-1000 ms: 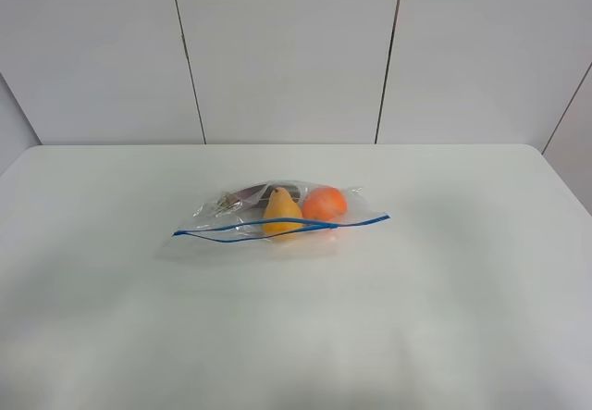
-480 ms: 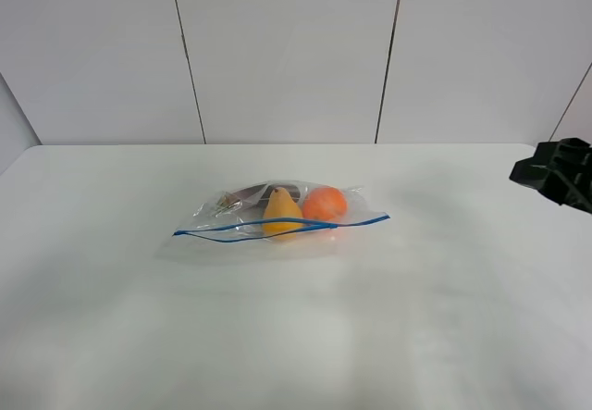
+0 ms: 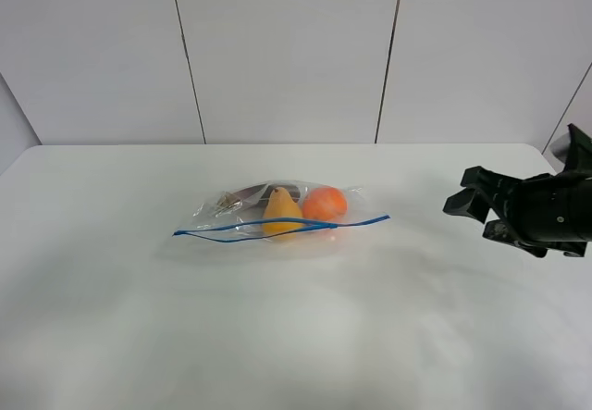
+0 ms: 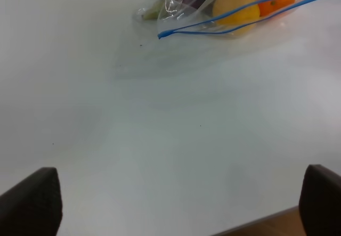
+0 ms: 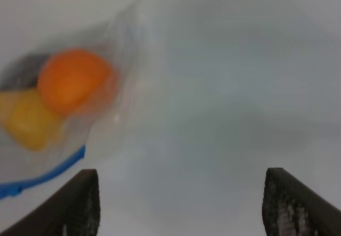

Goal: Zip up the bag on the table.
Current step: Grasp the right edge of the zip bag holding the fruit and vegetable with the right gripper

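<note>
The right gripper (image 3: 478, 216) hung at the right side of the scene, its black arm running off the right edge and its fingertips pointing left toward the middle. Its jaws were spread wide and held nothing; in the right wrist view its two dark fingers (image 5: 80, 206) sat far apart. The left gripper (image 4: 176, 201) showed only in its own wrist view, likewise spread wide and empty.

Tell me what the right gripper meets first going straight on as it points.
Probably the bare table, with the bag off to the left; the right gripper points down at a slant, though height is unclear.
</note>
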### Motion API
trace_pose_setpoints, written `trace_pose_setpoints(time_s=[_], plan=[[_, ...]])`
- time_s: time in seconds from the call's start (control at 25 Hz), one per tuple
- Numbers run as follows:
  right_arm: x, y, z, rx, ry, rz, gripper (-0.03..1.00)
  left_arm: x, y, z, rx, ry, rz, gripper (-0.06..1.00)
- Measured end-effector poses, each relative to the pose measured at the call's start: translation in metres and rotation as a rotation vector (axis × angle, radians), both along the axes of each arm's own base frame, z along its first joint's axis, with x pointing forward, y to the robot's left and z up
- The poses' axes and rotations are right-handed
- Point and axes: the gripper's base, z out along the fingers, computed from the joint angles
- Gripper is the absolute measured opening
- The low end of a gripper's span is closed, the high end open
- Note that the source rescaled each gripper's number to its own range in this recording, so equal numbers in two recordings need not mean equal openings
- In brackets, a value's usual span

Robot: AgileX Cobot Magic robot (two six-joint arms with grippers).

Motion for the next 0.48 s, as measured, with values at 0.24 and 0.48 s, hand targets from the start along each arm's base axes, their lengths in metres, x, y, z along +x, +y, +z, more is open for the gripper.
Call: trace_pose_setpoints(time_s=[0.24,0.48], plan=[[0.035,0.015,-0.012,0.139,0.047,0.119,1.0,0.0,0.0,0.0,0.0,0.0,0.0,1.0],[0.064,0.024,-0.025,0.251,0.105,0.15,1.0,0.0,0.0,0.0,0.0,0.0,0.0,1.0]])
